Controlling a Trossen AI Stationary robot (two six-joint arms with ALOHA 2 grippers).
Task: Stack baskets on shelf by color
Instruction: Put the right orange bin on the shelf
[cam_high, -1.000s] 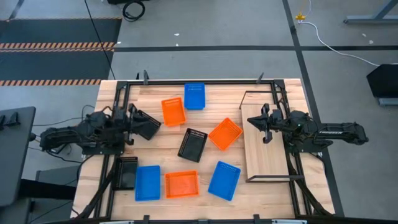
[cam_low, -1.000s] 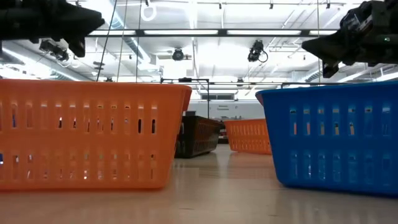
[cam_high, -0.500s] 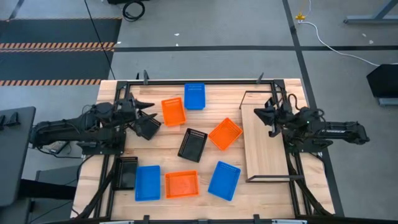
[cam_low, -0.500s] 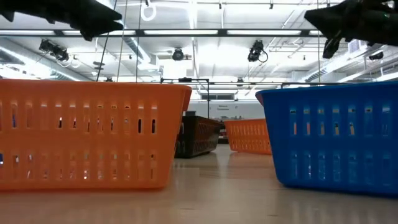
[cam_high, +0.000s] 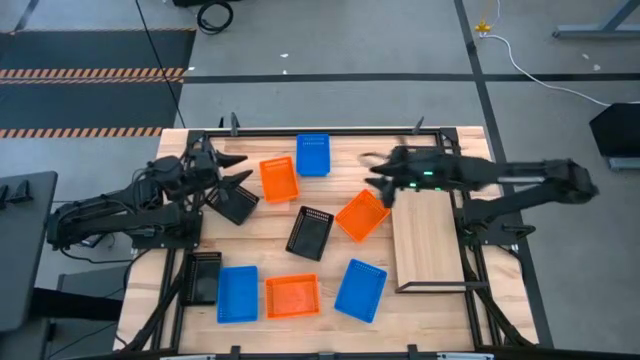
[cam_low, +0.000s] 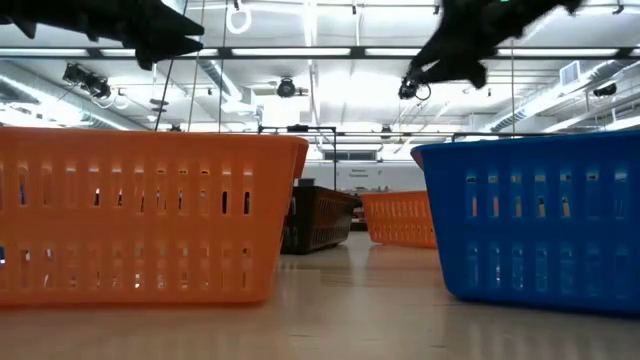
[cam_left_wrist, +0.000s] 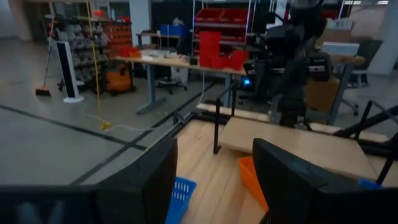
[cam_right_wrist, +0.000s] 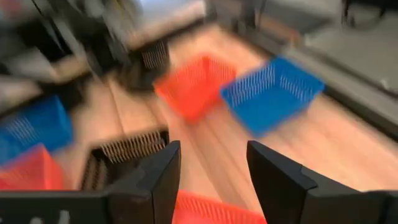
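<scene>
High view: the shelf (cam_high: 428, 240) lies on the table's right side, its board bare; nine baskets lie scattered on the tabletop (cam_high: 270, 245), none stacked. Far row: an orange basket (cam_high: 279, 179) beside a blue basket (cam_high: 313, 154); centre: a black basket (cam_high: 310, 232) and an orange basket (cam_high: 362, 215), the latter just left of the shelf; near row: a black basket (cam_high: 203, 277), a blue basket (cam_high: 238, 293), an orange basket (cam_high: 293, 296) and a blue basket (cam_high: 361, 290). The right gripper (cam_high: 375, 172) is extended over the table above the centre orange basket, holding nothing; the left gripper (cam_high: 232, 170) hovers at the left side over another black basket (cam_high: 236, 204).

Low view: an orange basket (cam_low: 140, 215) and a blue basket (cam_low: 530, 215) fill the foreground; both arms hang well above them.

Left wrist view: fingers (cam_left_wrist: 149, 186) spread apart, nothing between them; shelf (cam_left_wrist: 298, 146) ahead.

Right wrist view: fingers (cam_right_wrist: 155, 180) parted and empty; the picture is smeared, but a blue basket (cam_right_wrist: 273, 93) and an orange one (cam_right_wrist: 196, 84) appear below.
</scene>
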